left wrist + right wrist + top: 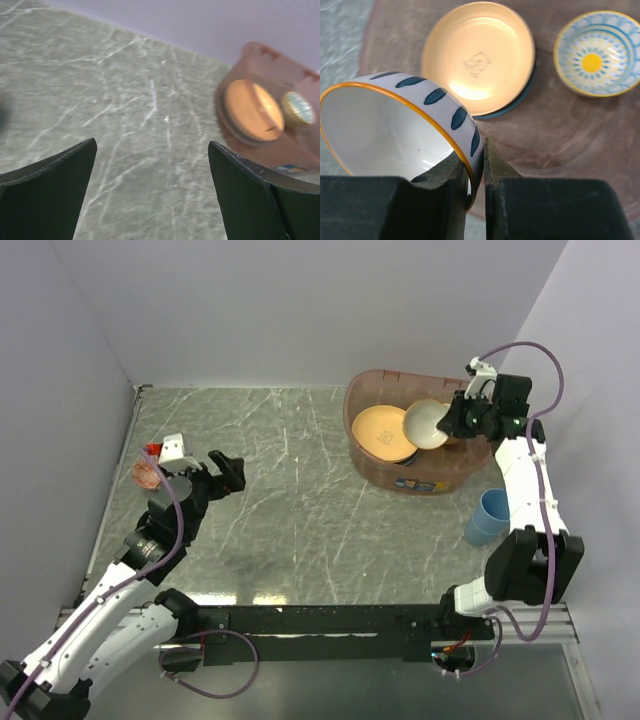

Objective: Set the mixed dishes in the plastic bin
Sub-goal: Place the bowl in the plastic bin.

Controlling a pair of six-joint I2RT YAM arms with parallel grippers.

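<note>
The plastic bin (372,468) stands at the back right of the table. A yellow-orange plate (383,432) lies inside it. My right gripper (451,424) hangs over the bin, shut on the rim of a small cream bowl (425,423). In the right wrist view that bowl (395,130) is white with blue dashes and an orange rim, tilted above the plate (477,55), with the right gripper (479,152) pinching its wall. My left gripper (226,472) is open over bare table at the left, holding nothing. A light blue cup (488,517) stands outside the bin, beside the right arm.
A blue-and-yellow patterned small bowl (597,52) sits on the bin floor (560,135) to the right of the plate. A small reddish dish (146,474) lies at the left table edge, partly behind the left arm. Walls close the table at the left, back and right.
</note>
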